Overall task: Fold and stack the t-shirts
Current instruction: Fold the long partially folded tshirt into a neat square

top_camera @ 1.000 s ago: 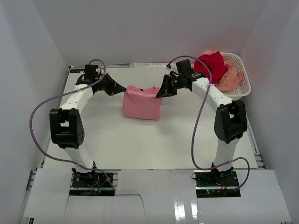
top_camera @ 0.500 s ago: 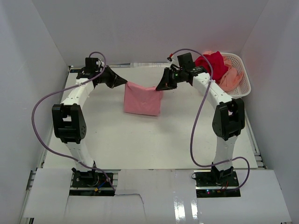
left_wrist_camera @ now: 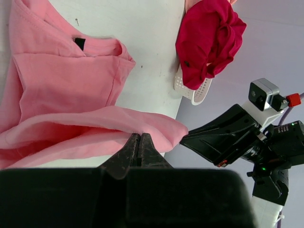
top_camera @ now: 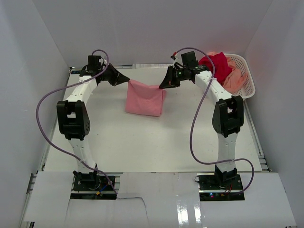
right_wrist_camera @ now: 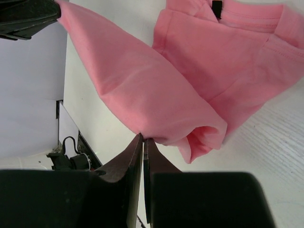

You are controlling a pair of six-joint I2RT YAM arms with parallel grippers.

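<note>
The pink t-shirt [top_camera: 145,99] is pinched at two corners by the left hand [top_camera: 128,81] and right hand [top_camera: 162,86], left of the basket [top_camera: 248,81]. The red t-shirt [top_camera: 216,66] and peach t-shirt [top_camera: 232,81] are piled in it.

I find no words or numbers to read; the small black tag [left_wrist_camera: 80,43] at the collar of the pink t-shirt [left_wrist_camera: 66,90] looks blank.
</note>
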